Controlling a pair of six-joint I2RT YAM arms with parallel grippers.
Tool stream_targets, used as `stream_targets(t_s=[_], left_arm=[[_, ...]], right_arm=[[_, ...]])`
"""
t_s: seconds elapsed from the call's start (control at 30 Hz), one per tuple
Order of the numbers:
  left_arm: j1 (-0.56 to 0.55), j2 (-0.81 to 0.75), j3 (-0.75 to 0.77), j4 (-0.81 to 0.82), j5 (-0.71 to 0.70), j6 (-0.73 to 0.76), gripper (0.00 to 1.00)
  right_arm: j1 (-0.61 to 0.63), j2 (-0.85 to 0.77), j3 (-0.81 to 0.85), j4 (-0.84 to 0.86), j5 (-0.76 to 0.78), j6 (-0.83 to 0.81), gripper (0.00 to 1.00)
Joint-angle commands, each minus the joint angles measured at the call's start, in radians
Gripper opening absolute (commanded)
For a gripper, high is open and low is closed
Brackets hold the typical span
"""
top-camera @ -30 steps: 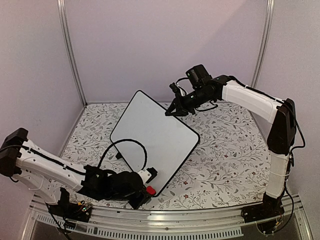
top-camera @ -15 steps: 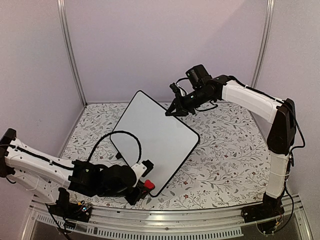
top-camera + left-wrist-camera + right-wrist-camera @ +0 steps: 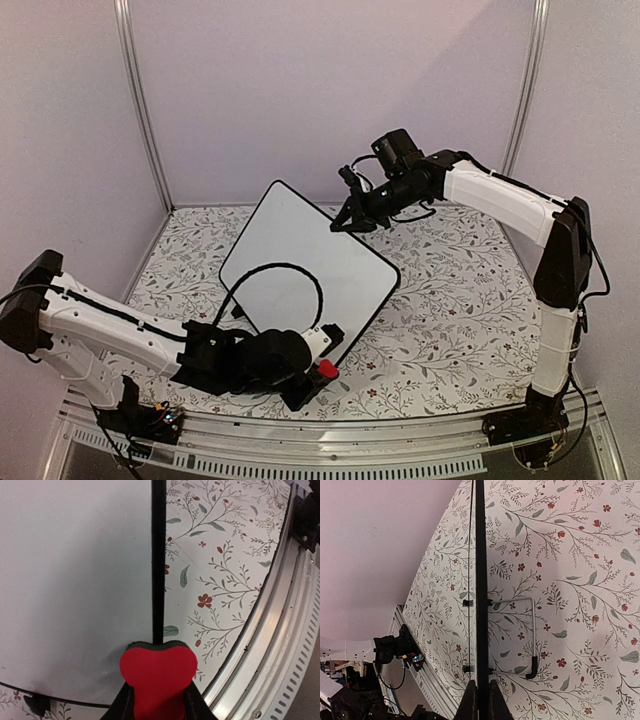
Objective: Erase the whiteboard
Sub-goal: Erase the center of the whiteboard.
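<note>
Red, and squeezed into a heart shape, is the eraser block [image 3: 157,672] that the left gripper [image 3: 322,366] clamps between its narrow fingers at the near side of the table [image 3: 450,300], a little left of the middle. In the left wrist view the front of the eraser sits right at the black rim [image 3: 158,555] of the whiteboard [image 3: 300,255], and the white surface spreads to the left of that rim while the flowered cloth is on its right. So the board lies away from the fingers toward the far left, and the edge under the eraser runs from the near corner up to the right corner. The whiteboard stands in the middle of the table, turned like a diamond; its far side seems lifted, but how much I cannot tell. A black cable [image 3: 285,268] of the left arm loops above its near half. I cannot make out any writing on the surface in these views. Further right, the right gripper [image 3: 343,223] pinches the far right edge of the board; in its wrist view the rim passes between the closed fingers, edge-on. I judge that the left arm is the one placed to wipe, and that the coming stroke has to go left and a little nearer, toward the near corner, because a stroke to the right would leave the board.
</note>
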Motion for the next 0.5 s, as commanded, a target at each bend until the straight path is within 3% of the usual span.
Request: stream_targets(t_s=[0.0,0.47], left_arm=[[-0.01,0.029,0.009,0.017,0.0,0.021,0.0],[0.0,-0.119,-0.224,0.021,0.015,-0.126,0.0]], right_arm=[[0.011,0.038,0.015,0.009,0.025,0.002,0.0],[0.01,0.036,0.016,0.011,0.021,-0.004,0.0]])
